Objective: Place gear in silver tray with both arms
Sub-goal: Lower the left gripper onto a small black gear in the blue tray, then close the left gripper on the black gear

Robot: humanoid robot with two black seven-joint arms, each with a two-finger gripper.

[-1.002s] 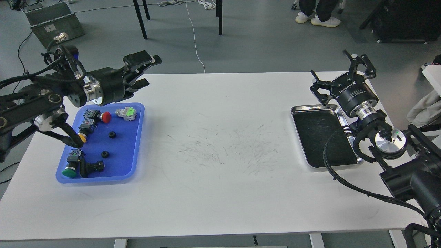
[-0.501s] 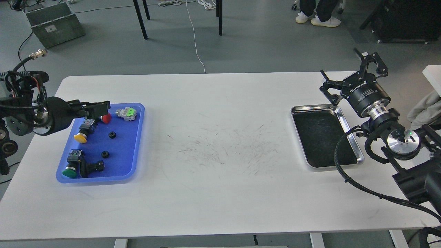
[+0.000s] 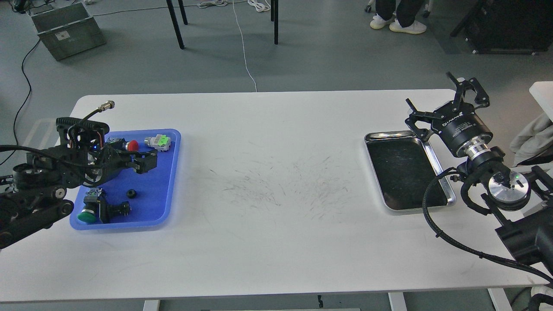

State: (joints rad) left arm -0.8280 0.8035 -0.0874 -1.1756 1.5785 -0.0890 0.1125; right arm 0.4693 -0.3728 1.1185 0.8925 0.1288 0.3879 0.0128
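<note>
The silver tray (image 3: 402, 172) lies empty at the table's right side. A small black gear (image 3: 131, 193) lies in the blue tray (image 3: 166, 190) at the left. My left gripper (image 3: 147, 163) is low over the blue tray, above and right of that gear. It covers the spot where a second gear lay, and that gear is hidden. Its fingers merge into one dark shape. My right gripper (image 3: 447, 101) is open and empty, its claw fingers spread, raised just beyond the silver tray's far right corner.
The blue tray also holds a red push button (image 3: 133, 144), a grey and green switch (image 3: 158, 141), a green push button (image 3: 88, 214) and a black part (image 3: 119, 209). A grey crate (image 3: 67, 28) and a person's feet (image 3: 397, 23) are on the floor behind the table.
My left arm swung back and down from above the blue tray's far edge, and its gripper now hangs above the tray. My right gripper drifted slightly right, away from the silver tray.
</note>
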